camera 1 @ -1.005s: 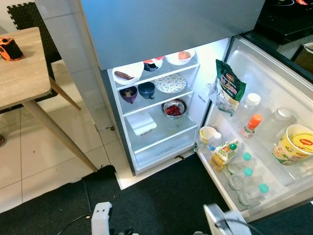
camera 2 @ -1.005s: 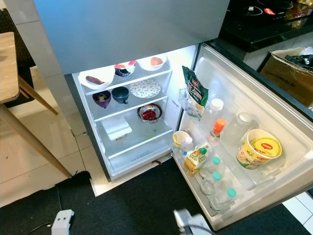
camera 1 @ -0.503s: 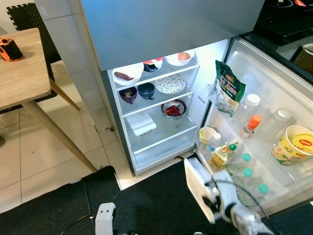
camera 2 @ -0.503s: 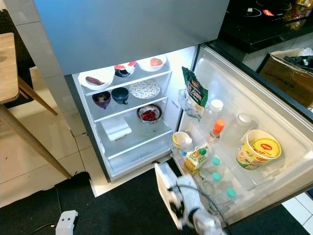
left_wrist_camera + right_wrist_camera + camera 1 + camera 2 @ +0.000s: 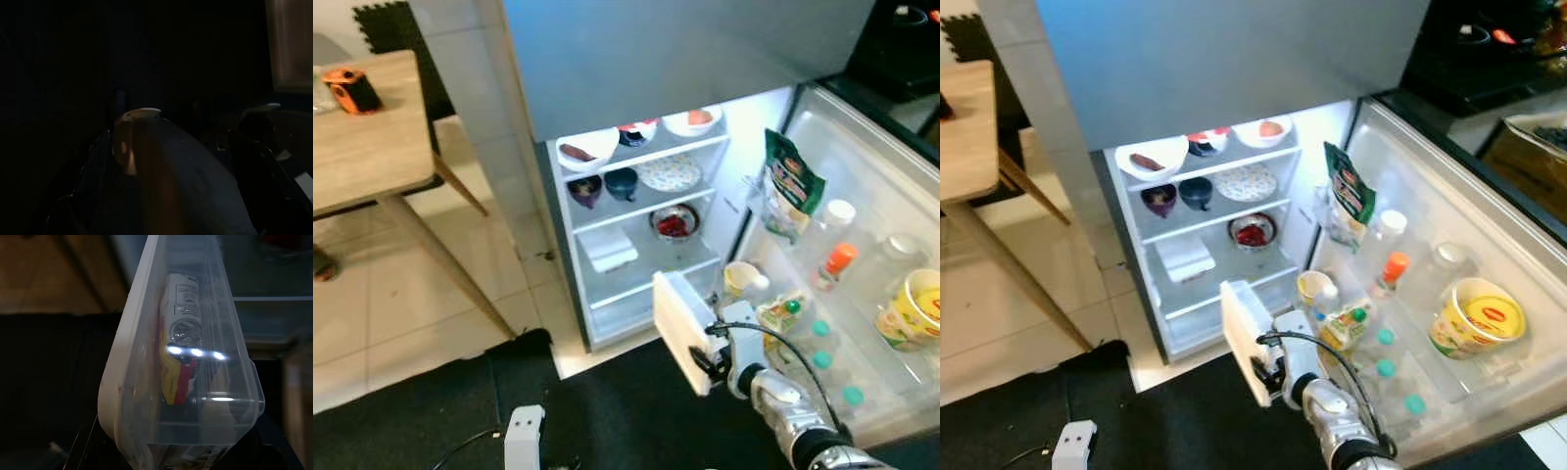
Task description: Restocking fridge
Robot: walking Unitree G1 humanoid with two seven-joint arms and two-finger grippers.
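Right hand (image 5: 710, 354) is clamped on the lower end of a clear lidded container (image 5: 682, 331) with a packet inside, held on edge, long axis slanting up and away. It hangs low before the open fridge (image 5: 646, 211), whose shelves lie straight ahead and above it; the partly filled lower shelf (image 5: 651, 264) looks the likeliest spot. Left hand idle, state not discernible.

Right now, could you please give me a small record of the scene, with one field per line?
setting: open fridge, door swung to the robot's right
right end effector: shut on clear lidded container, raised in front of the lower shelves
container contents: a packet, yellow and red
left end effector: idle, wrist view too dark to judge
top shelf: white bowls
door bins: bottles, green bag, yellow tub
beside fridge: wooden table
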